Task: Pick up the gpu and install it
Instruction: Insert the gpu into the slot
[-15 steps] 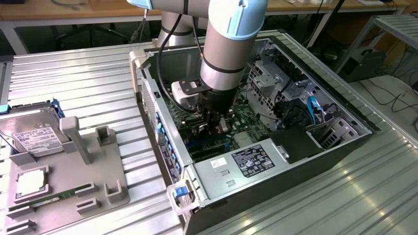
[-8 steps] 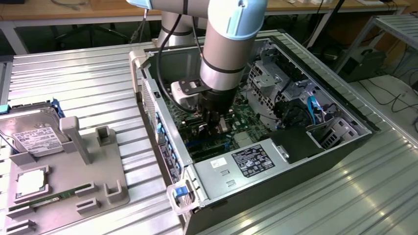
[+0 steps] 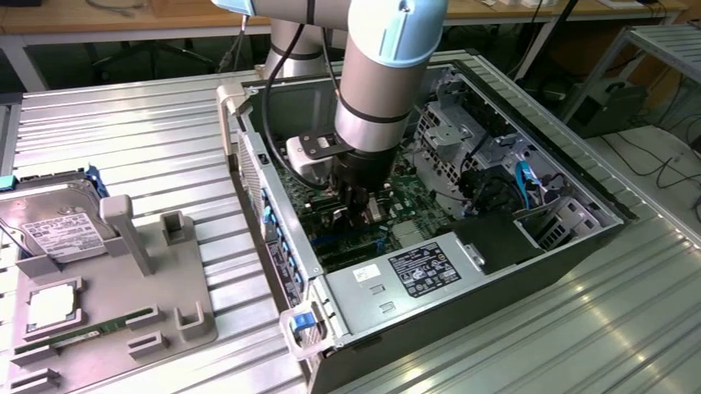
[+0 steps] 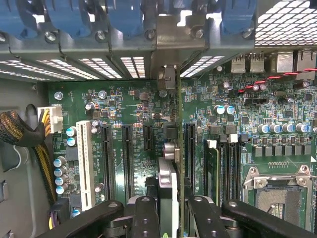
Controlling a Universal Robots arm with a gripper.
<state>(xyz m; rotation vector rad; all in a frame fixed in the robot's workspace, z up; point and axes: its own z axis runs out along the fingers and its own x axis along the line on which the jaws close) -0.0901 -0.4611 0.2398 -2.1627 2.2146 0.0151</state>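
Wrist view — jaws clamped on the gpu (image 4: 169, 198), edge-on at the motherboard (image 4: 130, 106).

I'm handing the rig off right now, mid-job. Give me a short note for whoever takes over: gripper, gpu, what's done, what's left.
Gripper: shut on the gpu, down inside the open case.
Gpu: on edge over the motherboard, among the expansion slots, with its bracket end toward the case's rear slot openings.
Done: gpu picked up and brought into the case.
Left: I cannot tell whether it is seated in a slot. The gripper has not let go.
Elsewhere: hard drive and RAM stick sit in the holder at the exterior view's left.
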